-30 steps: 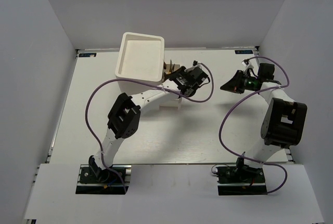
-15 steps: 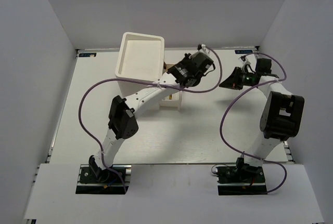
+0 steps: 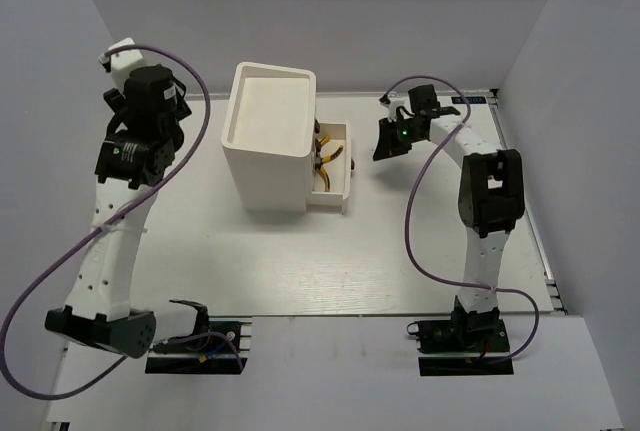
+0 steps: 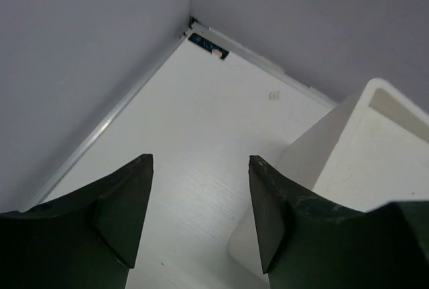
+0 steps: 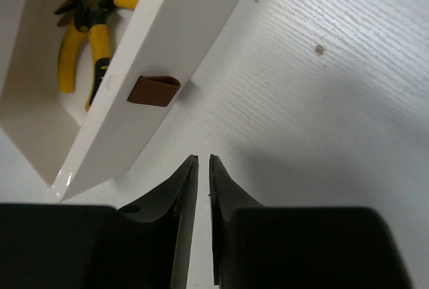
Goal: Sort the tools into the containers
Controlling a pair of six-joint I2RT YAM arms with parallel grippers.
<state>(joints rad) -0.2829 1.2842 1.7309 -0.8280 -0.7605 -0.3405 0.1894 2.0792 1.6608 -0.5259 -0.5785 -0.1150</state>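
Observation:
The white cabinet stands at the back middle of the table, with one drawer pulled out to its right. Yellow-handled pliers lie inside that drawer, seen again as pliers in the right wrist view. My right gripper hovers just right of the drawer front and its brown knob. Its fingers stand only a narrow slit apart, with nothing between them. My left gripper is raised at the far left, open and empty, with the cabinet to its right.
Grey walls enclose the table on the left, back and right. A blue marker sits in the far-left corner. Purple cables loop along both arms. The right arm's elbow stands right of the drawer.
My left arm has swung away from above the drawer to the far left, rising, and its jaws have opened. My right gripper has moved left toward the drawer and parted slightly.

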